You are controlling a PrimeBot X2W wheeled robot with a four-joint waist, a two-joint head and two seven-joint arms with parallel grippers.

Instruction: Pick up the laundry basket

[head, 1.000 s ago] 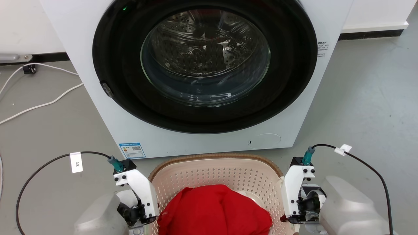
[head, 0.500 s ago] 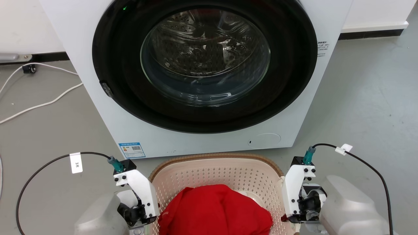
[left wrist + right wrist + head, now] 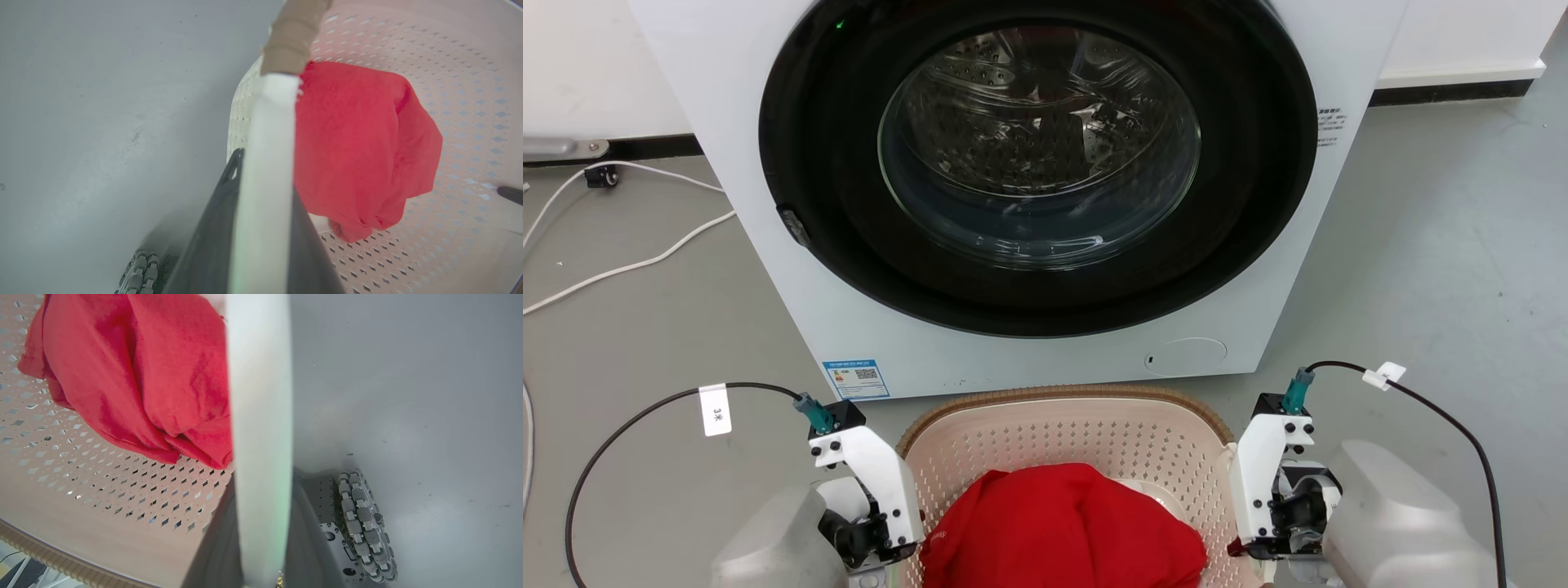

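The laundry basket (image 3: 1062, 429), cream and perforated with a brown woven rim, is low in the head view in front of the washer, with a red garment (image 3: 1062, 527) inside. My left gripper (image 3: 264, 175) is shut on the basket's white left handle (image 3: 265, 122), one dark finger on each side. My right gripper (image 3: 261, 482) is shut the same way on the white right handle (image 3: 259, 396). In the head view both wrists (image 3: 874, 490) (image 3: 1262, 482) flank the basket and the fingers are hidden below them. Whether the basket touches the floor I cannot tell.
A white front-loading washer (image 3: 1029, 180) with a closed round glass door stands just behind the basket. White cables (image 3: 629, 261) lie on the grey floor at the left. My base's roller wheels (image 3: 363, 522) (image 3: 139, 269) show under the basket's sides.
The whole head picture has slid slightly down and right, so the camera moved. Both grippers keep the same hold on the handles.
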